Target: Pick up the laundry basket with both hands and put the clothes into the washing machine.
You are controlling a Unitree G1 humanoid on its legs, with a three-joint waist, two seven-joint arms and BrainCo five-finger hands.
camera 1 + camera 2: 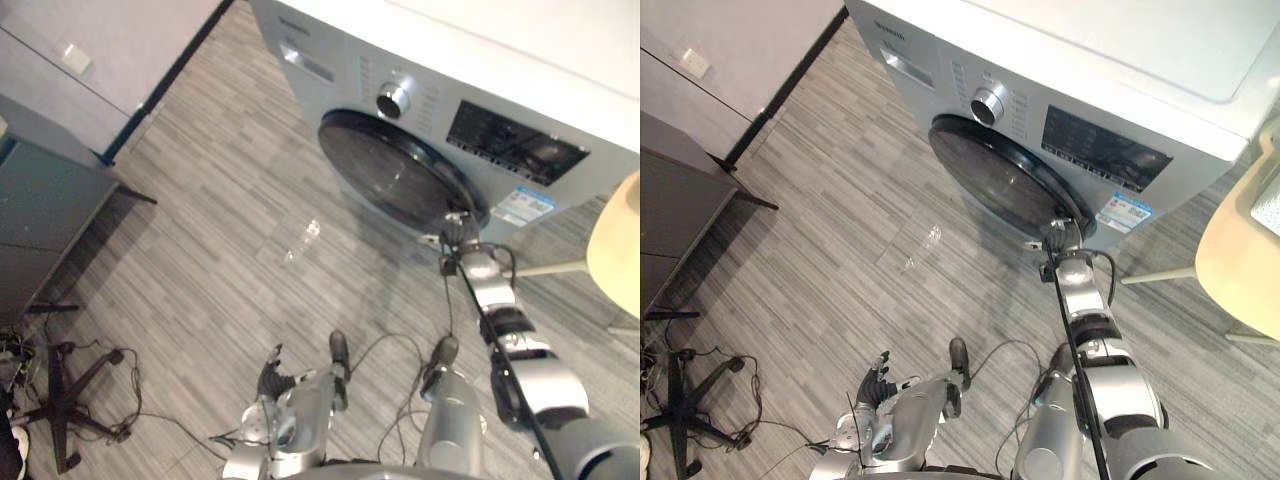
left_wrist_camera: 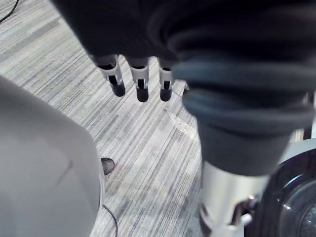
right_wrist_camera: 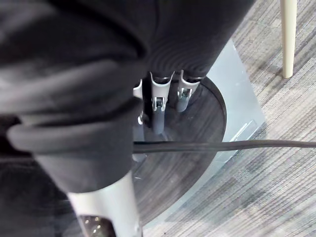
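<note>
The silver washing machine (image 1: pixel 500 120) stands ahead with its round dark door (image 1: pixel 400 172) shut against the front. My right hand (image 1: pixel 460 232) reaches out to the door's lower right rim. In the right wrist view its fingers (image 3: pixel 158 106) point fairly straight at the dark door glass (image 3: pixel 197 133) and hold nothing. My left hand (image 1: pixel 270 378) hangs low above the floor close to my body. Its fingers (image 2: pixel 142 81) are straight and empty over the grey striped floor (image 2: pixel 143 148).
A beige chair (image 1: pixel 615 250) stands right of the machine, one leg (image 3: pixel 288 34) close to my right hand. A dark cabinet (image 1: pixel 40 220) and a black stand base (image 1: pixel 60 400) sit on the left. Open floor (image 1: pixel 250 230) lies in front of the machine.
</note>
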